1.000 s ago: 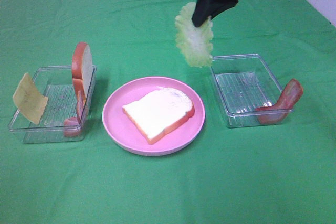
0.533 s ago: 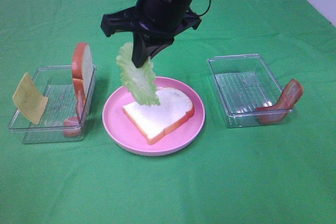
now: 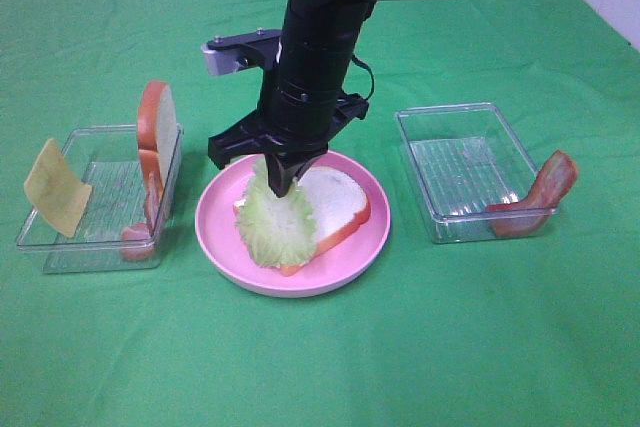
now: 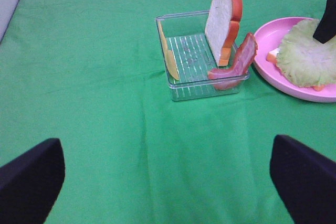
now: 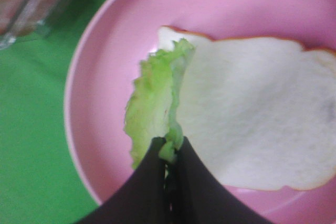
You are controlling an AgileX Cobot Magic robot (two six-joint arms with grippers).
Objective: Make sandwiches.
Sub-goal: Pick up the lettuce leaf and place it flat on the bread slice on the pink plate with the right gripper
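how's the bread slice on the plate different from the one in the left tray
The plate slice lies flat on the pink plate; the tray slice stands on edge. The lettuce covers part of the plate slice; the tray slice is uncovered. Both: white, orange-brown crust.

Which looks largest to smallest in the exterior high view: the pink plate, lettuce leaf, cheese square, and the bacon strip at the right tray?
1. pink plate
2. lettuce leaf, partly hidden by the end effector
3. cheese square and bacon strip: these look about alike and both are tilted, so I have not ranked them.
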